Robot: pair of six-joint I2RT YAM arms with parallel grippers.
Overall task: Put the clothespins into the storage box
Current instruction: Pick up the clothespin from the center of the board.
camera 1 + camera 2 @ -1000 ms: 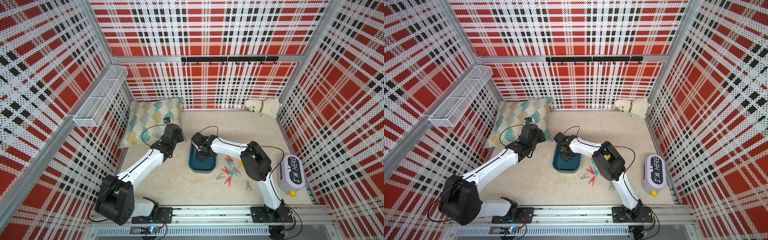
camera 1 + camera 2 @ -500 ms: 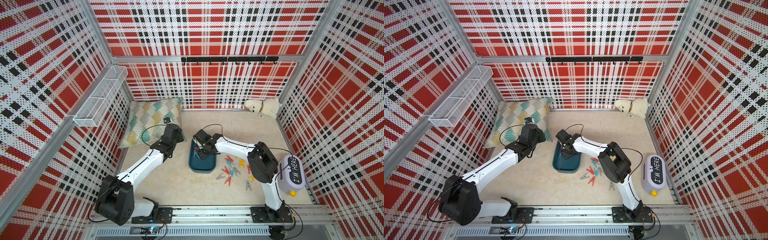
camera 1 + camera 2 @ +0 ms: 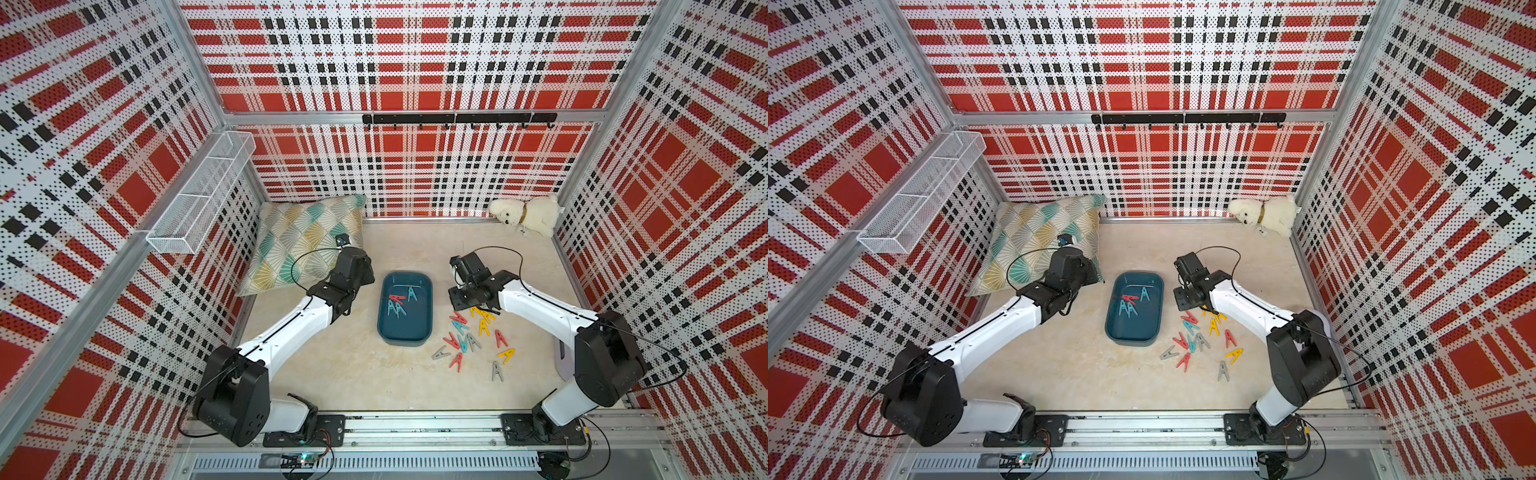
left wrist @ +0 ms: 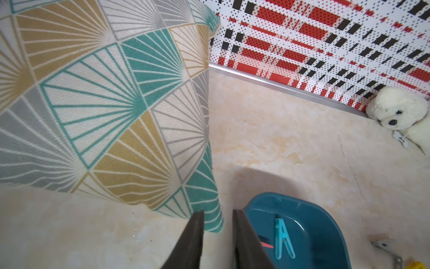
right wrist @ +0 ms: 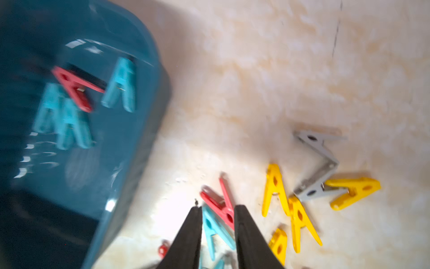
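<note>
Right wrist view shows you the right gripper (image 5: 217, 209) with its jaws narrowly parted and pinching nothing, above a red clothespin (image 5: 224, 205) and a light blue clothespin (image 5: 213, 229) on the floor. Your left gripper (image 4: 217, 213) is likewise slightly spread and empty. In both top views the storage box (image 3: 409, 328) (image 3: 1133, 330) sits mid-frame with four clothespins (image 3: 397, 307) inside. The loose clothespins (image 3: 473, 338) lie scattered just right of it.

The right gripper (image 5: 217, 209) has left the storage box (image 3: 406, 330) and swung across to hang over the loose clothespins (image 3: 482, 327) on the floor beside it. Its elbow has moved out toward the side wall. The box's inside is uncovered, showing a red clothespin (image 3: 395, 297) and three blue ones
</note>
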